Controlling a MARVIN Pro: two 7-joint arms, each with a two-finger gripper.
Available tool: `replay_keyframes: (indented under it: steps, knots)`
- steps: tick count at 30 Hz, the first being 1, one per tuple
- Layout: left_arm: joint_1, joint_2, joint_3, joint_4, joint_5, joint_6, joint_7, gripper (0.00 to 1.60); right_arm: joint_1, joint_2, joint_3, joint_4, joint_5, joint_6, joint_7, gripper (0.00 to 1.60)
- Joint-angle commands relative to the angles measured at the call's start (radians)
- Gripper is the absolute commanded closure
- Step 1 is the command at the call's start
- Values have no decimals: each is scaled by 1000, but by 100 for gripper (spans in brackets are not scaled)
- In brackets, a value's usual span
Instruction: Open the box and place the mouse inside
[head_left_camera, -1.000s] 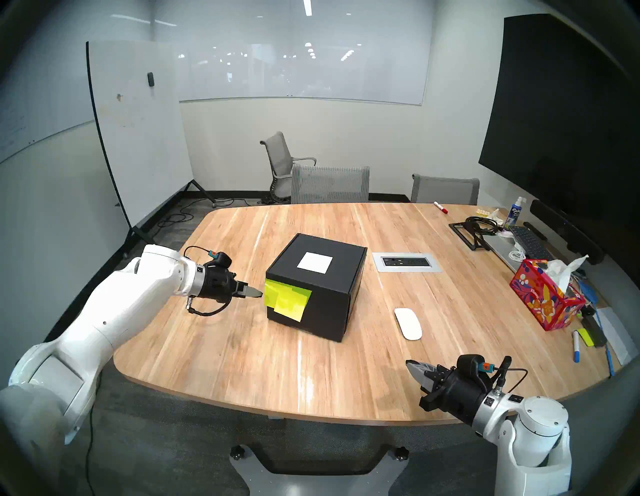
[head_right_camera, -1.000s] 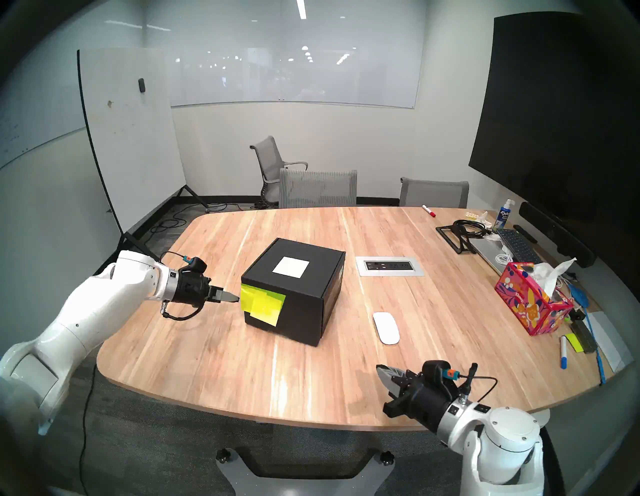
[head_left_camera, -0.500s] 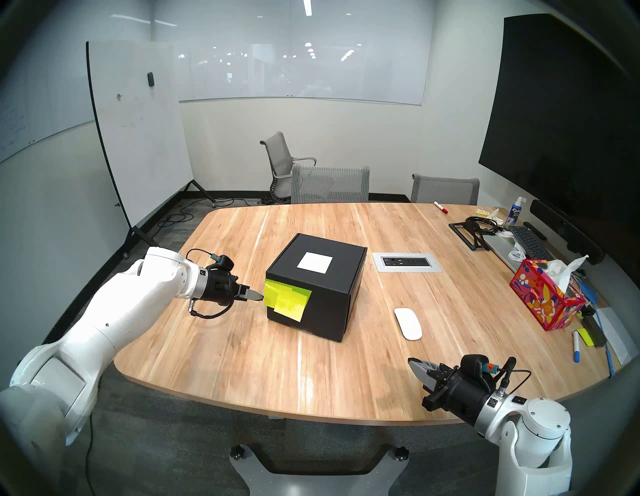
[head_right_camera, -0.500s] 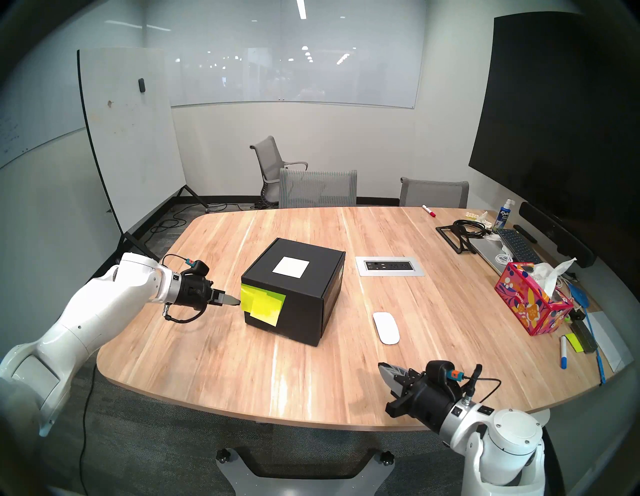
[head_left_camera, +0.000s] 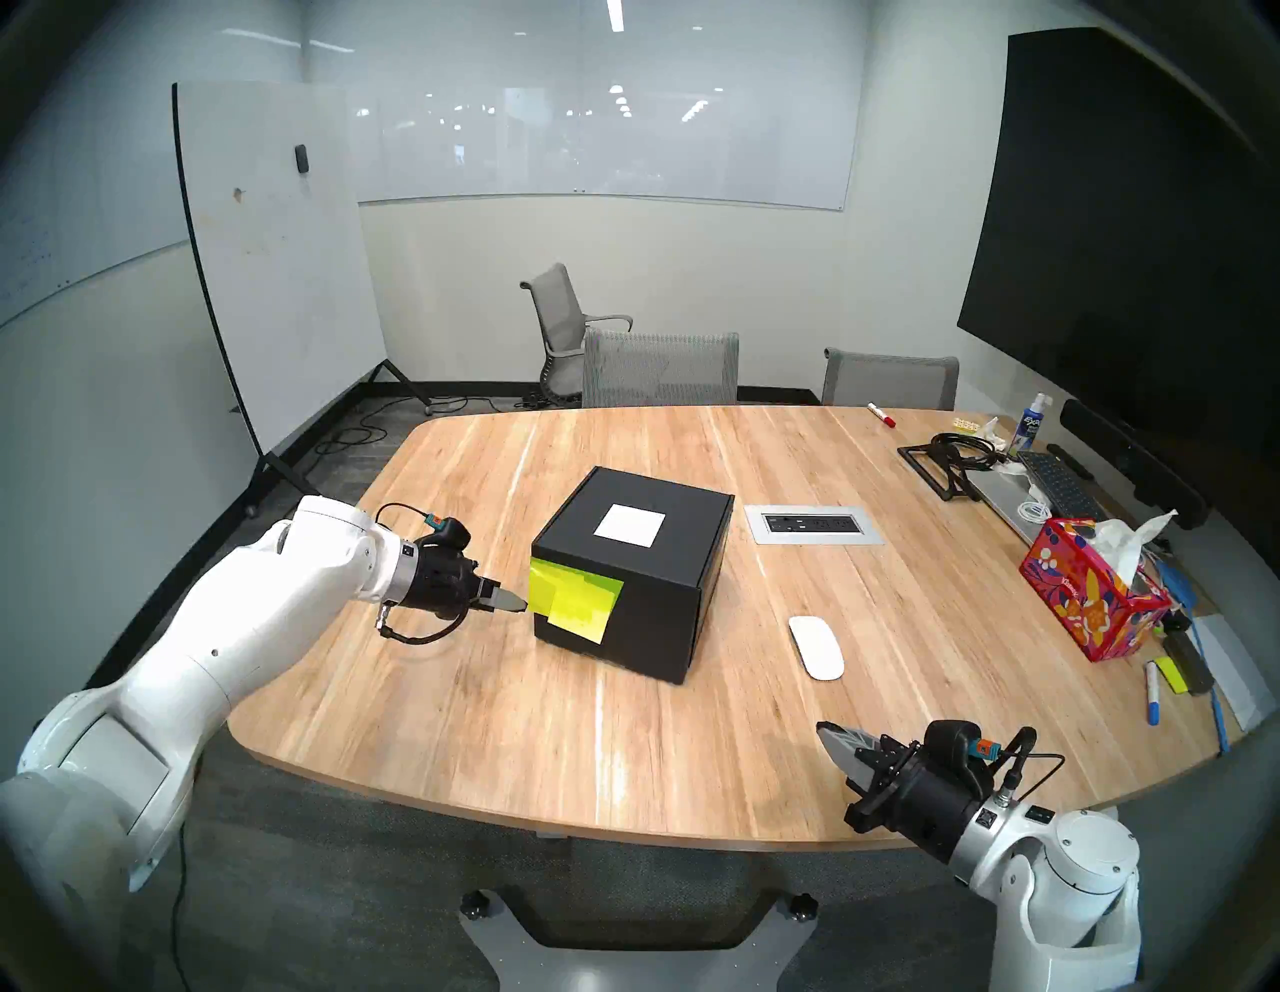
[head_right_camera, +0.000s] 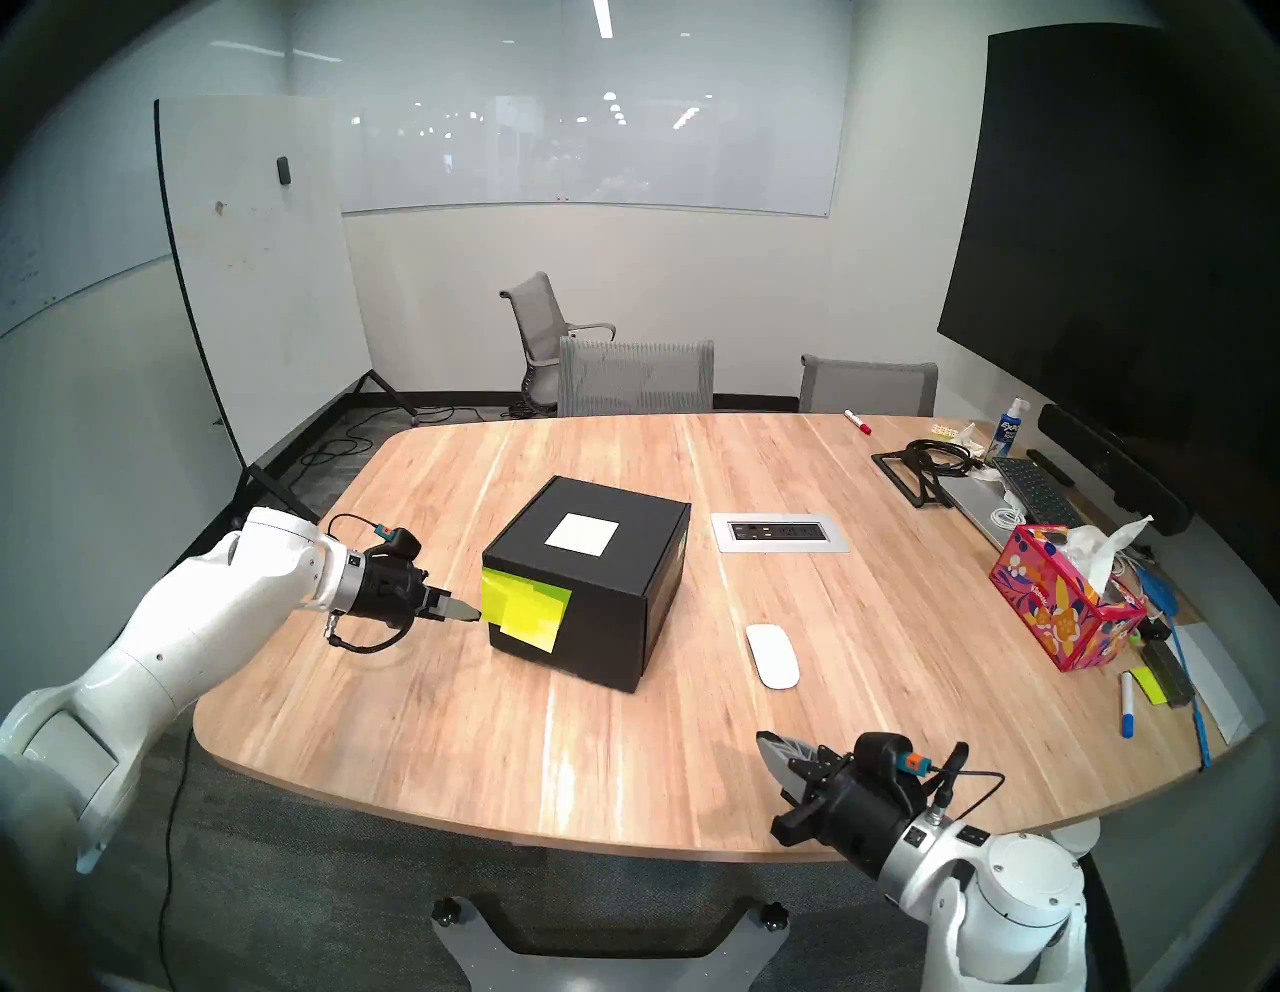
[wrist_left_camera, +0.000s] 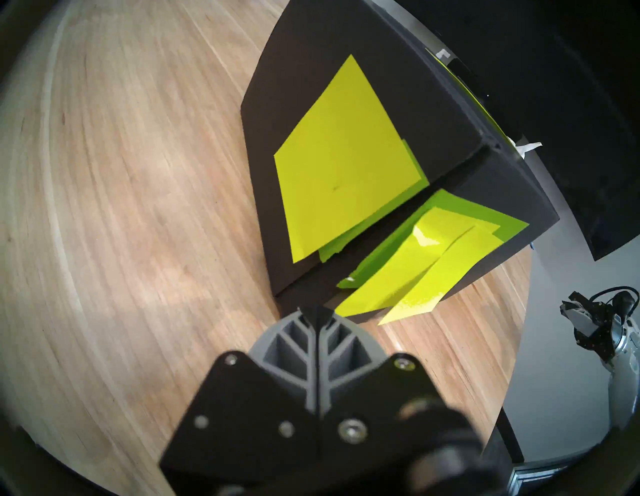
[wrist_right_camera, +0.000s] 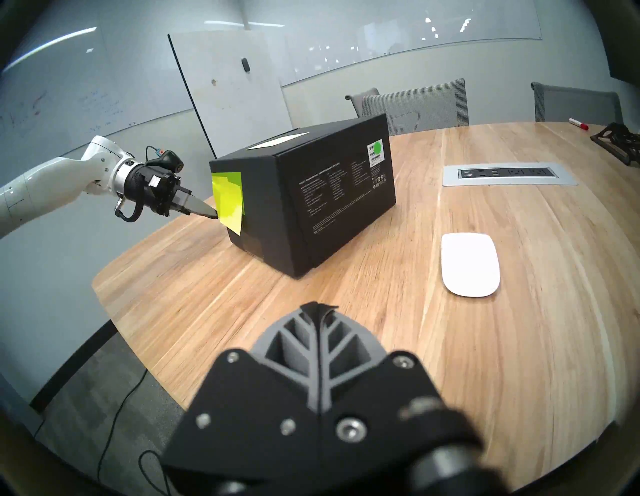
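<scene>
Nothing shifted, closed left gripper (head_left_camera: 518, 604) at box (head_left_camera: 651, 589) edge, closed right gripper (head_left_camera: 828, 733) apart, mouse (head_left_camera: 816, 647) clear.

Bright overhead light, warped dark rims

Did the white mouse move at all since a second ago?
No. The mouse lies in the same spot on the table, just as far from the silver power outlet panel and the black box.

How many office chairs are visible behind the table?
3. One chair stands back near the far wall; a second chair and a third chair sit at the table's far edge. Others may be hidden.
</scene>
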Motion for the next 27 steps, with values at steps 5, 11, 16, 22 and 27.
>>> replay_keyframes:
  steps: [5,11,16,22,27]
  knots:
    - [-17,-1,-6,-13,0,-8,-4,160,31,22,27,46,77,-68,87,160]
    - [-17,0,-5,-13,0,-9,-4,160,71,44,45,72,106,-75,129,160]
    - [-17,0,-5,-13,-1,-10,-4,160,105,69,57,95,122,-66,157,160]
    - [-17,0,-4,-13,-1,-10,-4,160,153,103,61,137,128,-54,180,160]
    - [-17,0,-4,-13,-1,-11,-4,160,207,144,55,187,123,-34,201,160]
